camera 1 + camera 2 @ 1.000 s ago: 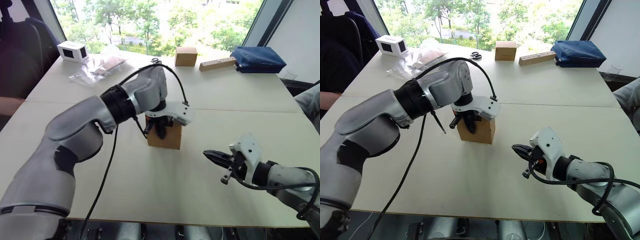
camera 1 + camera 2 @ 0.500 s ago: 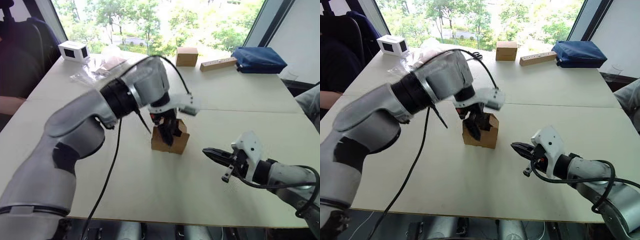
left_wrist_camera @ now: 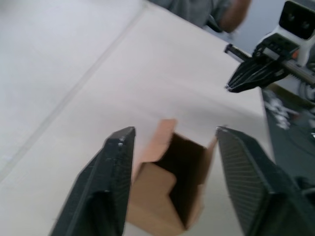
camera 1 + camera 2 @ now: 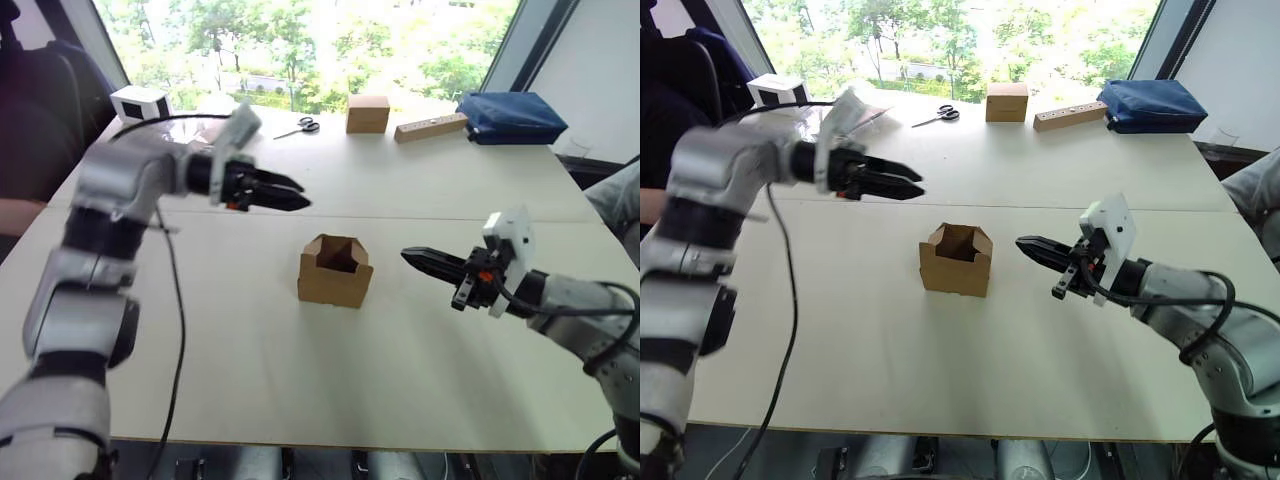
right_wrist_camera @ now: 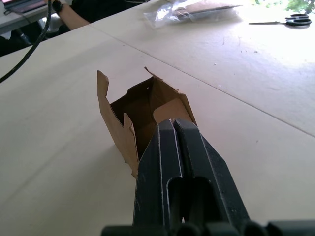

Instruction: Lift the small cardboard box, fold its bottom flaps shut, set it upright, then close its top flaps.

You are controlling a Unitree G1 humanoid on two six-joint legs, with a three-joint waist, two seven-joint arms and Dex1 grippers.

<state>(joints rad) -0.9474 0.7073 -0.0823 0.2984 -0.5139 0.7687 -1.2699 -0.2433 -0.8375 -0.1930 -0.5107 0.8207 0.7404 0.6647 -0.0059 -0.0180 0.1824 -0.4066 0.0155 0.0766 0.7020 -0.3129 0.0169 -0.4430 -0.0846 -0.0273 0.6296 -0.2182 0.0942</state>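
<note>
The small cardboard box [image 4: 335, 271] stands upright near the middle of the table, free of both grippers, with its top flaps up and its inside showing. My left gripper [image 4: 300, 202] hovers behind and to the left of it, above the table. Its fingers [image 3: 115, 167] are wide apart, so it is open and holds nothing. My right gripper [image 4: 408, 256] points at the box from the right, about a finger's length away, shut and empty. In the right wrist view its tip [image 5: 172, 121] lies just short of the box [image 5: 142, 105].
At the table's far edge are a neat cube-shaped brown box [image 4: 367, 113], a wooden block [image 4: 432, 127], a blue bag [image 4: 515, 117], scissors [image 4: 300, 126] and a white box with a dark face [image 4: 140, 103]. A person's sleeve [image 4: 620, 195] shows at the right edge.
My left gripper has come out of the box, opened and drawn back to the left. The box is left standing alone. My right gripper has risen slightly toward the box.
</note>
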